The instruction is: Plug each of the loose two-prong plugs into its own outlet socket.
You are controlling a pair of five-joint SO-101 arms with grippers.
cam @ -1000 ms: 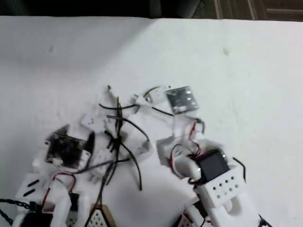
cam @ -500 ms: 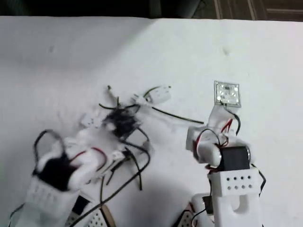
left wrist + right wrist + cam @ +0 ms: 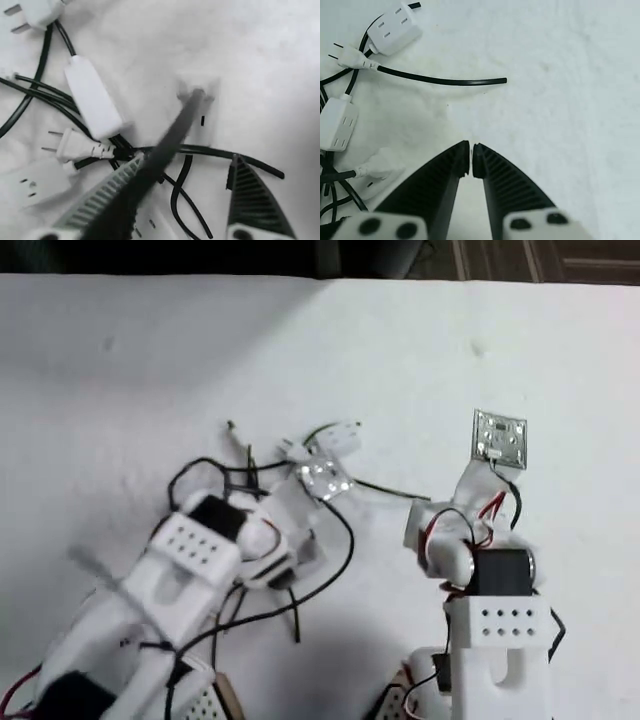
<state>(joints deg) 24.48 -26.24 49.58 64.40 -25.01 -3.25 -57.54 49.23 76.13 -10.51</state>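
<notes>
Left gripper (image 3: 322,478) sits over the cord tangle, just left of centre in the high view. My jaws there are open, nothing between them. Under it: a white two-prong plug (image 3: 75,146), prongs bare, unplugged, just beside an outlet socket (image 3: 30,182), with black cords (image 3: 210,150) running through. Right gripper (image 3: 470,152) is right of centre in the high view, over bare table (image 3: 560,75), jaws closed and empty. A second loose plug (image 3: 351,57) and a multi-way socket (image 3: 395,22) lie near each other, not joined
</notes>
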